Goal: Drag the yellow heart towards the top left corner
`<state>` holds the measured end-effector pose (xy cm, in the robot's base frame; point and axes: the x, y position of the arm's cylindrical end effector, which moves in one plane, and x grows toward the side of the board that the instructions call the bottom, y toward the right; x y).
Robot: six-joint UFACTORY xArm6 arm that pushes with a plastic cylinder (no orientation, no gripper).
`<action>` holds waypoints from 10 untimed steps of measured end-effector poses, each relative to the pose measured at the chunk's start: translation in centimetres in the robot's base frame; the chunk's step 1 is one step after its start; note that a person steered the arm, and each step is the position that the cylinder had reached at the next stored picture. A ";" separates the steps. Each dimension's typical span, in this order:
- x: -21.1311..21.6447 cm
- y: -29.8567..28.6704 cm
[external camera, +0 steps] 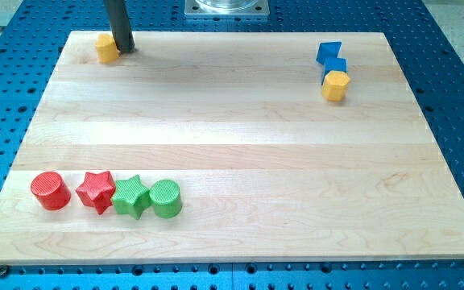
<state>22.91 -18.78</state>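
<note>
The yellow heart (pixel 106 48) lies near the board's top left corner. My tip (pixel 125 48) rests on the board right beside it, touching its right side; the dark rod rises from there to the view's top. At the top right sit two blue blocks, one (pixel 329 52) above the other (pixel 336 66), with a yellow hexagon block (pixel 336 84) just below them.
Along the bottom left stand a red cylinder (pixel 50 191), a red star (pixel 96 190), a green star (pixel 130 196) and a green cylinder (pixel 166 199) in a row. The wooden board (pixel 240 129) lies on a blue perforated table. A metal mount (pixel 227 7) shows at the top centre.
</note>
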 end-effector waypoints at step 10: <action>4.0 34.1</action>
